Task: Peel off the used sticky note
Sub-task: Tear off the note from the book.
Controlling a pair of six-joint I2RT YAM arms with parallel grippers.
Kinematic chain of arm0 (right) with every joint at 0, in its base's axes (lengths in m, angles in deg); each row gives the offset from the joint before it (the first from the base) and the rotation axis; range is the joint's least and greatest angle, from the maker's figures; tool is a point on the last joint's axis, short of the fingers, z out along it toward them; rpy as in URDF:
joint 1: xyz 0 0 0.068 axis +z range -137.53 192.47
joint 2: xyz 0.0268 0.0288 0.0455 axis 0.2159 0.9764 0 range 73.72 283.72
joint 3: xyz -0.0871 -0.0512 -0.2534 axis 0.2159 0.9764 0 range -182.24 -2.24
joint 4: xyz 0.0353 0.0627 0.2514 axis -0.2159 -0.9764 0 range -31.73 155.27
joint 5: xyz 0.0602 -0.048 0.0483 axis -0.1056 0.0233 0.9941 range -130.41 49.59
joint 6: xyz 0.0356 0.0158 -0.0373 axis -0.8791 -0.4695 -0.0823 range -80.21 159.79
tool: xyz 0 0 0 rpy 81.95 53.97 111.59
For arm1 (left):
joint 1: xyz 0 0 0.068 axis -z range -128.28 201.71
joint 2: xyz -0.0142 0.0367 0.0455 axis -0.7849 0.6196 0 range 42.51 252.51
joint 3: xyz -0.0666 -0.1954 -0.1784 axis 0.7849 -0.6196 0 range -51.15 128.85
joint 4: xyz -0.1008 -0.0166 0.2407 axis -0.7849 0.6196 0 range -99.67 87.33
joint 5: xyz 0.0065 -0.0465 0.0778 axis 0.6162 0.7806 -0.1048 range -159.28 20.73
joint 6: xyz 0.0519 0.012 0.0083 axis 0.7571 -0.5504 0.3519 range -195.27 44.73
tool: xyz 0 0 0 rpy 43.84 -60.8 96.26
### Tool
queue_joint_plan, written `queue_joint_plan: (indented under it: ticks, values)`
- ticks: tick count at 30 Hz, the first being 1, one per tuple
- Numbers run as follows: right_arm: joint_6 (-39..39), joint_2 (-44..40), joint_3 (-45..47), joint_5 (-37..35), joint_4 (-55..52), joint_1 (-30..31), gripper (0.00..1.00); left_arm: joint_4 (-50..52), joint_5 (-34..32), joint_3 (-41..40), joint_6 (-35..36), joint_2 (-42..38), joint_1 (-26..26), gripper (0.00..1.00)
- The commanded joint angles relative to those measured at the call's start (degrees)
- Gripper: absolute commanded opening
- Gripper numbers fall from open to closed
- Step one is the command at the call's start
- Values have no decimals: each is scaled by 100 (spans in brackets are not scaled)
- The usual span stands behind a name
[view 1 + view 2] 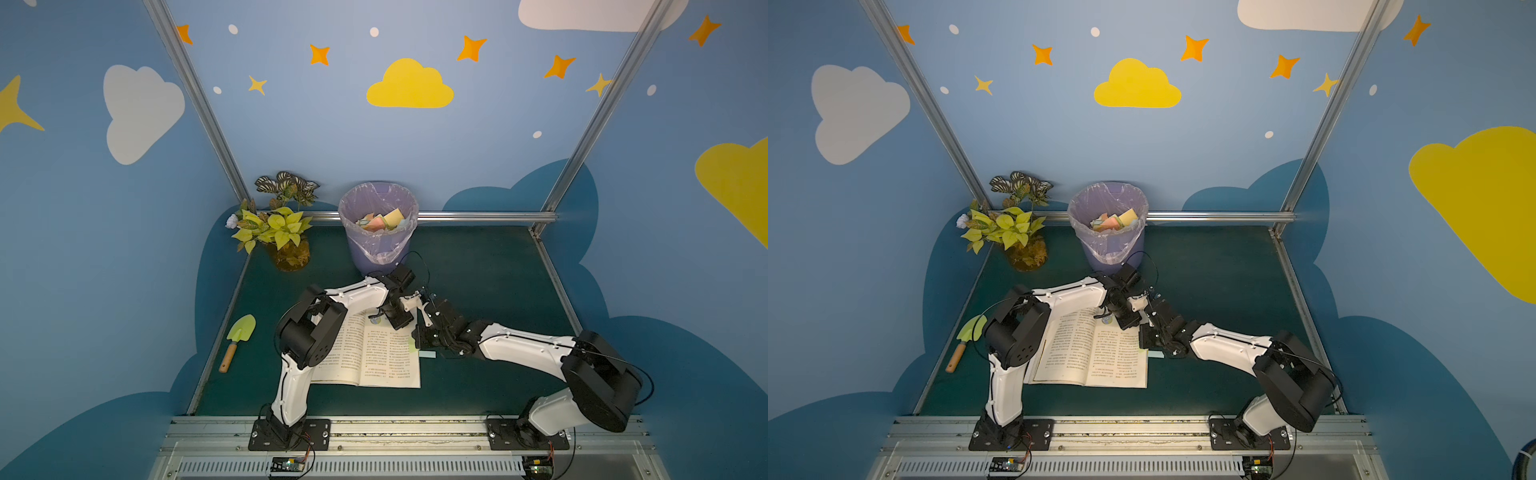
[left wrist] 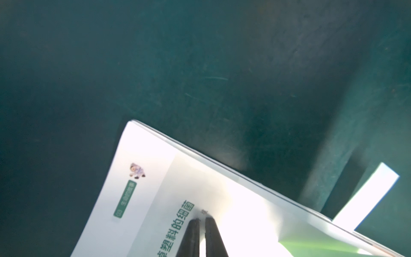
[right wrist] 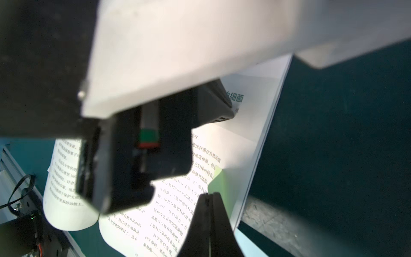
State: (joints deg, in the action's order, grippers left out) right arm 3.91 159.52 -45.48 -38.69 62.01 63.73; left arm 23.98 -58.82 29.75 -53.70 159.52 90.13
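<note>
Dark-green mat [image 1: 478,270]: pale-green sticky note [image 3: 220,182] lengthwise along outer edge of book [image 1: 374,357], corner lifted; my left claw [image 2: 202,220], right claw [image 3: 208,195] both closed.

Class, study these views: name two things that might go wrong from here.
1. The right hand is shut at the edge of the green sticky note; it may have pinched the page too and tear it.
2. The left hand appears to press the book only near its far edge, so the page might lift with the note.

Dark green tabletop [image 1: 478,266] with open book [image 1: 382,357], bin [image 1: 376,245], potted plant [image 1: 286,245], trowel [image 1: 239,336].
</note>
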Motion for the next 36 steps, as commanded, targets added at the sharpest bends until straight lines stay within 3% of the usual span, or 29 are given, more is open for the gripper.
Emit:
queue_joint_plan:
  ticks: [1, 23, 30, 36]
  values:
    - [141, -70, -96, -241, -305, 179, 0, 364, -18, 79, -27, 185, 24, 12]
    - [15, -1028, 448, -604, -386, 952, 0, 414, -87, -39, 192, -5, 21, 9]
    - [2, -1751, 342, -857, -991, 991, 0, 556, 423, -329, 249, -1122, -200, 11]
    - [-370, -2301, 72, -1305, -1574, 991, 0, 648, 1473, -1001, 87, -2414, -1122, 16]
